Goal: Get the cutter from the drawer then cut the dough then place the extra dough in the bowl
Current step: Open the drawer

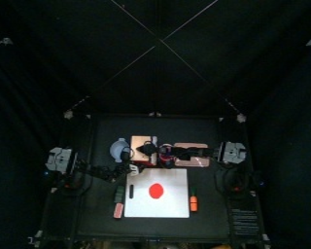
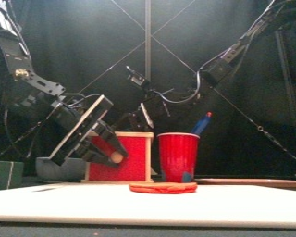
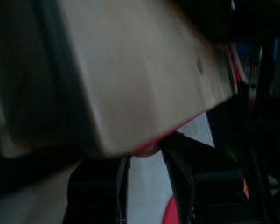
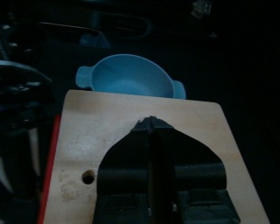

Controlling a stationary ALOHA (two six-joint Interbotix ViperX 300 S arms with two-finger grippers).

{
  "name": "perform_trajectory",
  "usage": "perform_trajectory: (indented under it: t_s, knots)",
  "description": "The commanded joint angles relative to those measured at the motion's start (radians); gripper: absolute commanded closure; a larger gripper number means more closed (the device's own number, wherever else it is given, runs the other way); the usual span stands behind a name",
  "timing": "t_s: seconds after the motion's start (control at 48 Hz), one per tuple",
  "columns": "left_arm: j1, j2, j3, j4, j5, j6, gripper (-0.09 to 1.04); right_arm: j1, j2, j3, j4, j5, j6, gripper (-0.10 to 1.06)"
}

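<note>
The pale wooden box [image 1: 144, 142] stands at the back, its red drawer front [image 2: 123, 157] facing the table's front. My left gripper [image 2: 101, 141] reaches the drawer front, and its jaws stand narrowly apart on the wooden drawer knob [image 3: 149, 150] under the box [image 3: 130, 70]. My right gripper [image 4: 150, 125] rests shut on the box's top [image 4: 108, 131]. The red dough disc [image 1: 155, 190] lies flat on the white cutting board [image 1: 171, 204]. The blue-grey bowl [image 4: 129, 75] sits just beyond the box, left of it in the top view. No cutter shows.
A red cup [image 2: 178, 155] holding toy knives stands right of the box, with the pink tray [image 1: 193, 151] to the right of it. One small orange toy lies at the board's right edge.
</note>
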Motion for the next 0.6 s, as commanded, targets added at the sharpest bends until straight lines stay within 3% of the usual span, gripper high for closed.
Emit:
perform_trajectory:
  t_s: [0.021, 0.604]
  knots:
    - [-0.051, -0.023, -0.012, 0.005, 0.038, 0.000, 0.34, -0.002, -0.006, 0.000, -0.002, 0.018, -0.002, 1.01]
    - [-0.161, -0.025, -0.015, -0.023, 0.067, -0.006, 0.34, -0.005, -0.006, -0.014, 0.000, 0.035, -0.002, 1.01]
